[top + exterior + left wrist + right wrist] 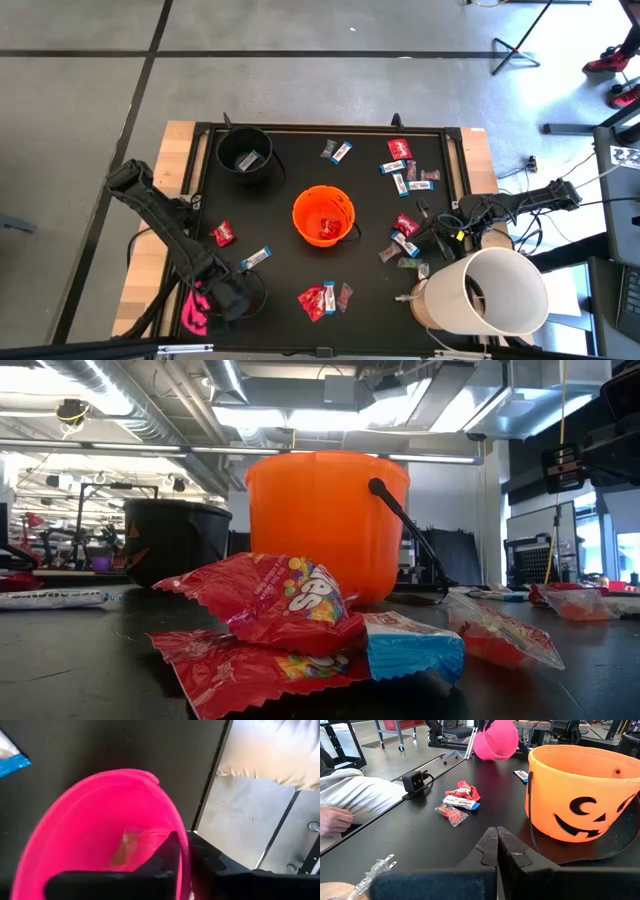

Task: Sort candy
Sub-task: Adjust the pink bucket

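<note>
Candy lies scattered on the black table: red packets and a blue-and-white bar (410,645) in a near pile (320,300), and more wrappers on the right (405,235) and far right (405,175). My left gripper (225,295), at the near left corner, is shut on a pink bucket (195,310) that has one clear wrapper (130,845) inside. My right gripper (497,837) is shut and hovers over the table on the right (440,238), beside the orange bucket (580,795), touching nothing. My left gripper holds the pink bucket by its rim (182,852), with one finger (167,852) inside the bucket and the other (207,857) outside its wall. The bucket is tilted, its mouth turned sideways (495,740). Whether its lower side touches the table, I cannot tell.
An orange bucket (323,215) stands mid-table with red packets inside. A black bucket (245,155) with a wrapper in it stands far left. A large white cylinder (490,290) sits at the near right corner. A person's grey sleeve and hand (335,820) rest at the near edge.
</note>
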Tool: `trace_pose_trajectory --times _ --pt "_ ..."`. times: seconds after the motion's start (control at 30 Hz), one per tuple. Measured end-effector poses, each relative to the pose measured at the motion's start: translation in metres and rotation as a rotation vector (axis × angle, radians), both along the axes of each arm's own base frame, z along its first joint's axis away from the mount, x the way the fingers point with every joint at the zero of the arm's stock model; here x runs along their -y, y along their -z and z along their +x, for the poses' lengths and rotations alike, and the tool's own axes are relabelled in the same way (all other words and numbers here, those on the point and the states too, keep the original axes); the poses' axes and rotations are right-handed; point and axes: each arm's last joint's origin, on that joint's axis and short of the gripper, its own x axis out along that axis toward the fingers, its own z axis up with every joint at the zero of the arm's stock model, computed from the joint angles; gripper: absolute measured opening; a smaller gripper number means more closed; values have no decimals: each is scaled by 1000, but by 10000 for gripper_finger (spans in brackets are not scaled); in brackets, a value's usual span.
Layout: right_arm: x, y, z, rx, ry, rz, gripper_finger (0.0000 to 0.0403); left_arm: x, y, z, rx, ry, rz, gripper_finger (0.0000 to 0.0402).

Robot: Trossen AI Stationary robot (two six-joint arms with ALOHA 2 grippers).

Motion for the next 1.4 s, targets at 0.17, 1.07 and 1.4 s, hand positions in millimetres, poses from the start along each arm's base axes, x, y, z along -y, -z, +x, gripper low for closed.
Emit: trace_pose_trajectory --times 0.17,1.07,1.4 --pt "0 0 0 0 0 0 1 -10 1 6 12 -15 45 3" --pt "0 0 0 0 0 0 1 40 -5 -51 712 -128 520 0" --pt "0 0 0 0 0 0 1 71 42 -61 638 -85 575 0"
